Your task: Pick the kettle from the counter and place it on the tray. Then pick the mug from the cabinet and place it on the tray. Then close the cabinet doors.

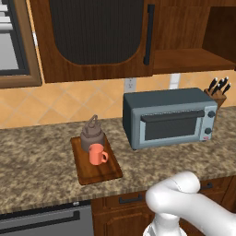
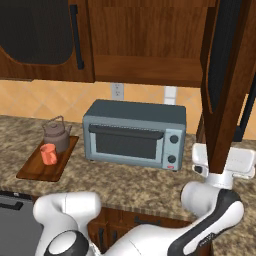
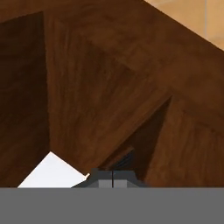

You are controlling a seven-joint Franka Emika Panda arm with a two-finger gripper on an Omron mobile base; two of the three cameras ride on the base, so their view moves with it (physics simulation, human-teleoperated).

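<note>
Nearest the lens in the hand view: gripper (image 3: 113,178) with jaws clenched together on nothing, tips touching, aimed into the dark brown cabinet (image 3: 100,87) woodwork. Further left along the speckled granite counter (image 1: 37,156): tray (image 1: 94,173) lying flat, carrying the kettle (image 1: 91,133) at its back and the coral mug (image 1: 97,154) just in front, the two touching or nearly so, mug handle turned right. Above them, left cabinet door (image 1: 97,32) shut, black bar handle (image 1: 149,34) at its right edge. Right of the tray, apart from it, grey-blue toaster oven (image 1: 169,117) with door closed and two knobs on its right side. Beyond the oven's right end, knife block (image 1: 216,94) against the tiled backsplash. Over the oven, open cabinet shelf (image 1: 193,57), bare. Far right in the right base view, right cabinet door (image 2: 227,85) swung open toward the camera, edge-on, with the white hand (image 2: 222,162) directly behind its lower end.
</note>
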